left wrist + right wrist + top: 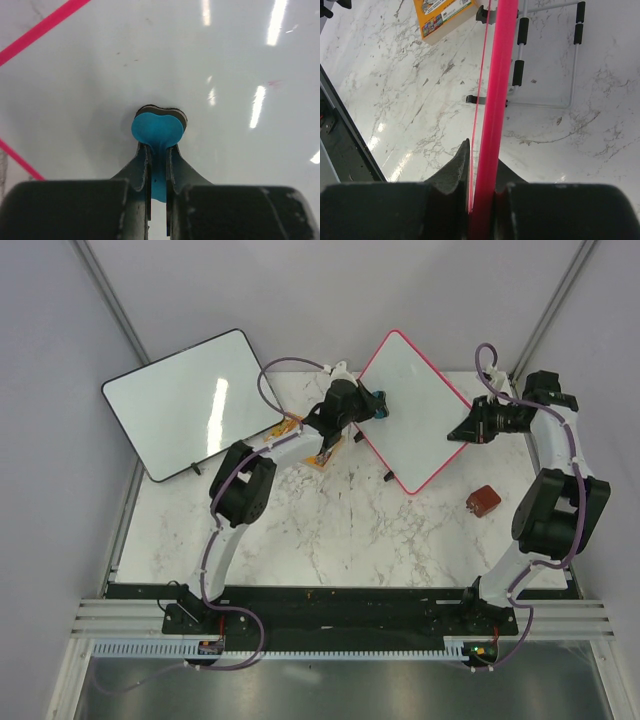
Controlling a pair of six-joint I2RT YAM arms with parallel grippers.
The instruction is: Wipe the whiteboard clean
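The whiteboard [415, 415], square with a pink frame, stands tilted like a diamond at the middle back of the table. My left gripper [378, 405] is at the board's left part, shut on a blue eraser [159, 127] whose dark pad is pressed against the white surface [100, 75]. A faint reddish smudge [272, 83] shows to the eraser's right. My right gripper [456, 431] is shut on the board's right edge. In the right wrist view the pink frame [500, 75] runs up from between the closed jaws of the right gripper [482, 167].
A larger black-framed whiteboard [190, 405] leans at the back left. An orange box [325, 455] lies under the left arm. A brown-red block [484, 501] sits on the marble at the right. A wire stand [550, 55] is behind the pink board.
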